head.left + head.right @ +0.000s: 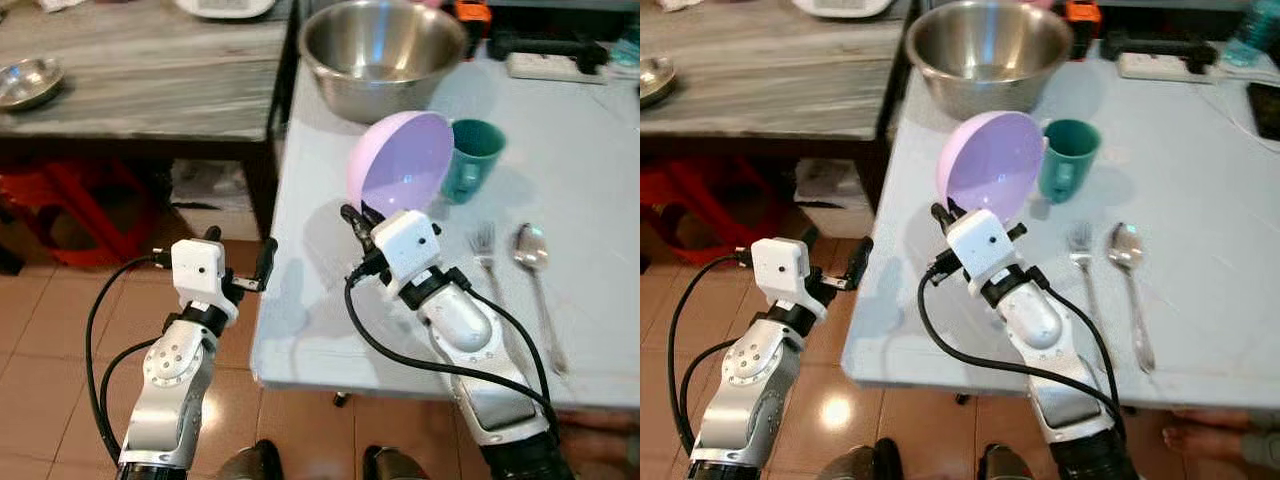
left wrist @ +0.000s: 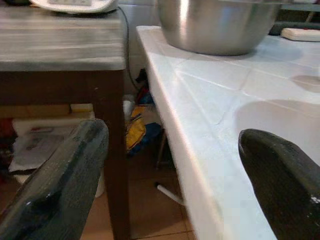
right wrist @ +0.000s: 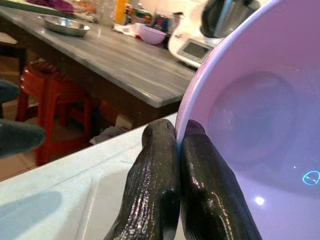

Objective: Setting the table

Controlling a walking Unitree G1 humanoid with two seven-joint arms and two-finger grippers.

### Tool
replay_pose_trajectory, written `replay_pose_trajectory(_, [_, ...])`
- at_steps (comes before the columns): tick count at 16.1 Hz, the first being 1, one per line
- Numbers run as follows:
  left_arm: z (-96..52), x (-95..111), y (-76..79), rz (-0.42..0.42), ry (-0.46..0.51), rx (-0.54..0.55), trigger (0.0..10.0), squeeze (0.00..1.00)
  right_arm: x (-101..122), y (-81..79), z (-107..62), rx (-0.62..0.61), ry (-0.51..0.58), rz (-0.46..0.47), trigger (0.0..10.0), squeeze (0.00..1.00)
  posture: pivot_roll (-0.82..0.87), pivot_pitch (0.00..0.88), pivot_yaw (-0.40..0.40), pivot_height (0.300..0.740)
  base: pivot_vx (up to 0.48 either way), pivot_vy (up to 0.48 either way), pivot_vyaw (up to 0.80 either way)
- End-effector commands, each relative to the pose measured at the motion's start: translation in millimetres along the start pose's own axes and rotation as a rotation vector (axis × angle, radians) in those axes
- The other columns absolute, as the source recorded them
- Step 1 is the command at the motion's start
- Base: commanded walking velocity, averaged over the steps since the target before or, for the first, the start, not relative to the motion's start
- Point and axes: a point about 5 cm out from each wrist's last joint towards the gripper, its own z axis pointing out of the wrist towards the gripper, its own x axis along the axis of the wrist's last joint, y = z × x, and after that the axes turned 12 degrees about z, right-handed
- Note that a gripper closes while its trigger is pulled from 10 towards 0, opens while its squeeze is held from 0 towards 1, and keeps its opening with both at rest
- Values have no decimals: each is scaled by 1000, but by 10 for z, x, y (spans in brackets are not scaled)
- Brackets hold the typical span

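Pink bowl (image 1: 402,160) pinched on its side by right end effector (image 1: 358,218).

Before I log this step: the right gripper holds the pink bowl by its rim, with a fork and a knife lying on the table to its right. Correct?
Not quite. The right gripper does pinch the pink bowl by its rim, but beside the fork lies a spoon, not a knife, as the left eye view shows.

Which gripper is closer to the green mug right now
Right. The right gripper is over the table, pinching the pink bowl beside the green mug; the left gripper hangs open off the table's left edge.
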Motion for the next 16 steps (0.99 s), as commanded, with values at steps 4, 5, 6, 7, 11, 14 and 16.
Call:
replay_pose_trajectory(4, [0, -43, 51, -13, -9, 9, 10000, 0, 49, -23, -8, -11, -4, 42, 10000, 0, -167, 181, 24, 740, 0, 390, -256])
replay_pose_trajectory(5, [4, -41, 72, -16, -7, 6, 10000, 0, 52, -31, -12, -10, -5, 42, 10000, 0, -167, 181, 24, 740, 0, 416, 0])
replay_pose_trajectory(6, [8, -39, 94, -19, -3, 1, 10000, 0, 54, -40, -17, -8, -6, 41, 10000, 0, -167, 181, 24, 740, 0, 420, 0])
replay_pose_trajectory(7, [21, -42, 104, -19, -3, -1, 10000, 0, 52, -37, -16, -8, -8, 39, 10000, 0, -172, 179, 24, 740, 0, 431, 0])
replay_pose_trajectory(11, [38, -47, 106, -15, -2, -2, 10000, 0, 65, -78, -3, 4, -6, 38, 10000, 0, -174, 175, 26, 740, 0, 432, 0])
replay_pose_trajectory(14, [44, -48, 107, -14, 0, 1, 10000, 0, 69, -91, 11, 10, -2, 32, 10000, 0, -174, 175, 26, 740, 0, 435, 0])
replay_pose_trajectory(16, [38, -51, 124, -16, 0, 2, 10000, 0, 76, -94, 19, 15, 3, 23, 10000, 0, -168, 173, 24, 740, 0, 437, 0])
